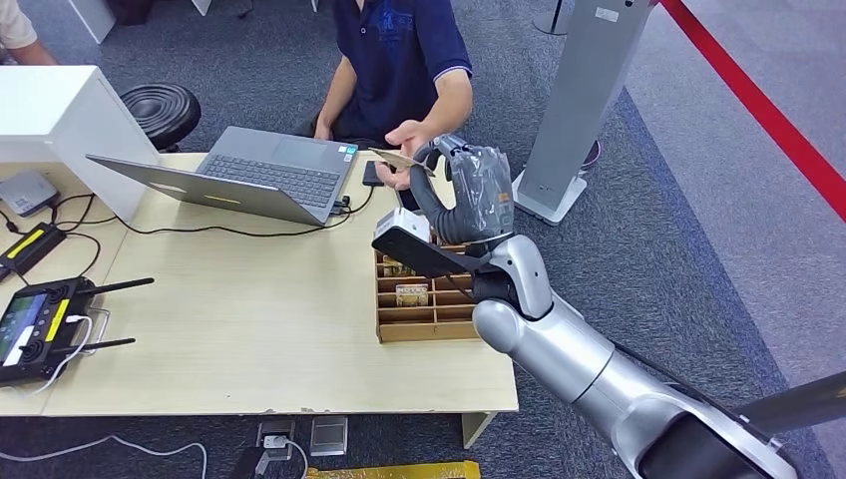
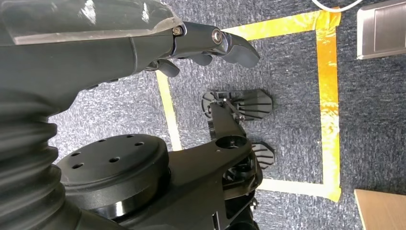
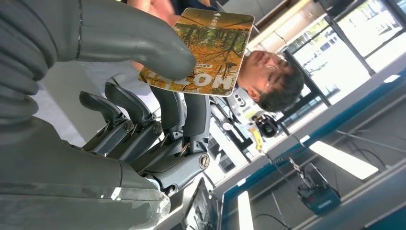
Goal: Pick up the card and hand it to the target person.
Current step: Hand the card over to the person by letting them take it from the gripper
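The card (image 1: 395, 158) is a small card printed with an autumn forest picture (image 3: 206, 52). My right hand (image 1: 469, 185) is raised over the table's far right corner and pinches the card between thumb (image 3: 143, 43) and fingers (image 3: 184, 110). A seated person in a dark blue shirt (image 1: 399, 50) faces me, and the person's hand (image 1: 407, 138) is at the card's far end; whether it touches the card I cannot tell. My left hand (image 2: 143, 43) hangs beside my body over the carpet, fingers loosely bent, holding nothing.
A cardboard divider box (image 1: 424, 299) with cards in it sits on the wooden table (image 1: 249, 319) under my right forearm. An open laptop (image 1: 249, 170), a remote controller (image 1: 35, 324), cables, a black stool (image 1: 160, 110) and a grey standing post (image 1: 589, 100) are around.
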Available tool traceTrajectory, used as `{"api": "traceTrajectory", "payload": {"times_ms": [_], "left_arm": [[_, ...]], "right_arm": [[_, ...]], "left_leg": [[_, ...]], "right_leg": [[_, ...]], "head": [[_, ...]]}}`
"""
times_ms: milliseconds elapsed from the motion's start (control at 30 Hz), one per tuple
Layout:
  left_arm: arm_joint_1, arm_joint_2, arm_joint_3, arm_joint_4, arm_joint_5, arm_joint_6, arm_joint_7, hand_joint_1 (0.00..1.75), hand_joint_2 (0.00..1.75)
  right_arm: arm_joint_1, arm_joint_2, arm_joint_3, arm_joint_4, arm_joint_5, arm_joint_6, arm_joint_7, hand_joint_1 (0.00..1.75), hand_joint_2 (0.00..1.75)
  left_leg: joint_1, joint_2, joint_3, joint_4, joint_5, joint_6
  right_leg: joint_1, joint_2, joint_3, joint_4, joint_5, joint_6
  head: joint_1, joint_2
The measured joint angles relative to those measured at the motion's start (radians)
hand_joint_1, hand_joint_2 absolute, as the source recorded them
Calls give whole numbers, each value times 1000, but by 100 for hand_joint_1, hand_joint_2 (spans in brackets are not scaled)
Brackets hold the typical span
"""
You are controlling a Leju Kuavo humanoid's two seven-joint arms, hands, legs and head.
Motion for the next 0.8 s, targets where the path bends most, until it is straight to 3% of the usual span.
{"api": "traceTrajectory", "payload": {"times_ms": [167, 433, 567, 600, 733, 800], "left_arm": [[1, 0, -1, 0, 1, 0, 0, 0, 175], [2, 0, -8, 0, 6, 1, -1, 0, 175], [3, 0, -9, 0, 11, 1, 0, 0, 175], [3, 0, -9, 0, 11, 0, 0, 0, 175], [5, 0, -9, 0, 11, -1, -5, 0, 0], [5, 0, -9, 0, 14, 0, -12, 0, 0]], "right_arm": [[-5, 14, 3, 34, 26, -2, 17, 175, 175], [-22, 57, 6, 140, 212, -6, 97, 175, 175], [-24, 66, 2, 171, 244, -6, 106, 0, 175], [-24, 67, 1, 176, 246, -6, 108, 0, 175], [-24, 73, -3, 193, 232, -6, 107, 0, 175], [-24, 74, -6, 197, 210, -6, 100, 0, 175]], "left_leg": [[0, 0, 0, 0, 0, 0], [0, 0, 0, 0, 0, 0], [0, 0, 0, 0, 0, 0], [0, 0, 0, 0, 0, 0], [0, 0, 0, 0, 0, 0], [0, 0, 0, 0, 0, 0]], "right_leg": [[0, 0, 0, 0, 0, 0], [0, 0, 0, 0, 0, 0], [0, 0, 0, 0, 0, 0], [0, 0, 0, 0, 0, 0], [0, 0, 0, 0, 0, 0], [0, 0, 0, 0, 0, 0]], "head": [[0, 0], [0, 0], [0, 0], [0, 0], [0, 0], [0, 0]]}}
